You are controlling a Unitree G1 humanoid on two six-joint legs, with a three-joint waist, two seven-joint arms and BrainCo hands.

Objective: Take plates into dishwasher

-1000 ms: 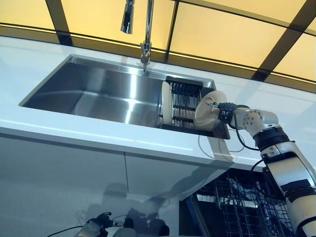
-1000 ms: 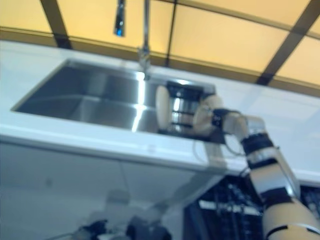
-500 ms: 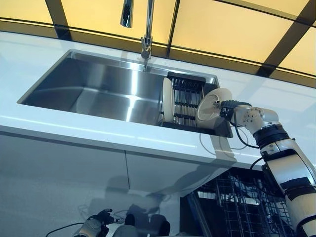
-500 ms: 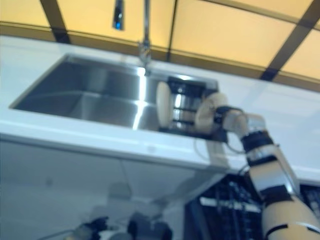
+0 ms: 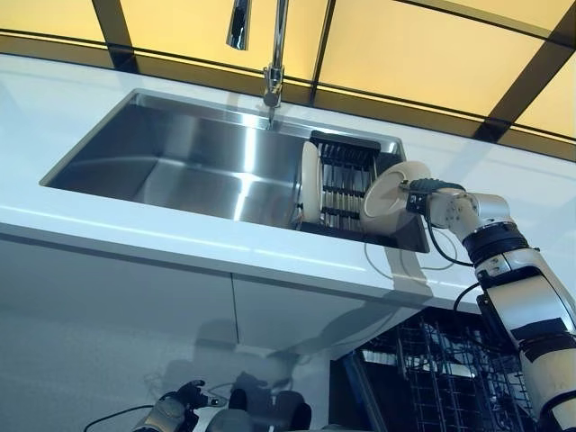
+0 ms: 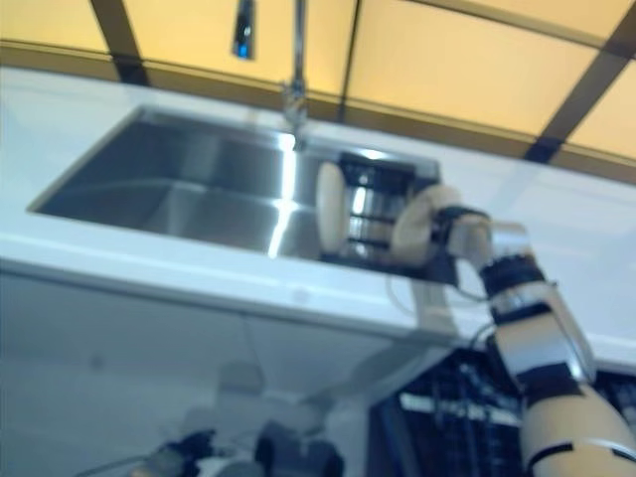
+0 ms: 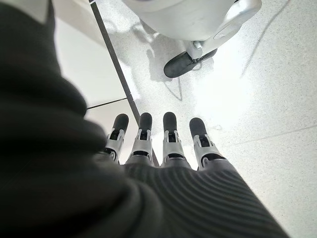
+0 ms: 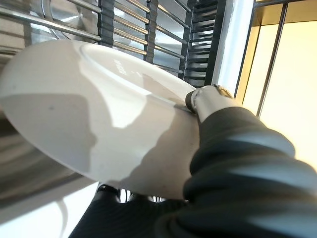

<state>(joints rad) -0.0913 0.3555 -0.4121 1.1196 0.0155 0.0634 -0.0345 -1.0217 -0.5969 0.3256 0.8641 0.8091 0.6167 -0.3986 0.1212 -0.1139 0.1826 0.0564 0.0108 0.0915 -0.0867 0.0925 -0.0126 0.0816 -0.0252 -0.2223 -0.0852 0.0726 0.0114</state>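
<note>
Plates are what I'm after, and from the left eye view I see one white plate (image 5: 392, 198) tilted at the right end of the black dish rack (image 5: 340, 184) inside the steel sink (image 5: 180, 162), with my right robot hand (image 5: 423, 191) at its rim. A second plate (image 5: 310, 183) stands upright on edge at the rack's left end, apart from the first. The faucet (image 5: 274, 54) rises behind the sink, and the white counter (image 5: 135, 238) runs along the front. Below the counter on the right, the dishwasher rack (image 5: 441, 369) of dark wire sits open. My left robot hand (image 5: 175, 409) shows low down near the floor, well apart from everything.

The right eye view gives me the same layout, the held plate (image 6: 417, 224) leaning by the rack.

In the left wrist view my left robot hand's fingers (image 7: 171, 134) are straight and relaxed, holding nothing, with floor and a white base past them.

In the right wrist view the plate (image 8: 94, 114) fills the frame, and my right robot hand (image 8: 208, 101) pinches its rim with the thumb on top and fingers beneath, rack bars just behind it.
</note>
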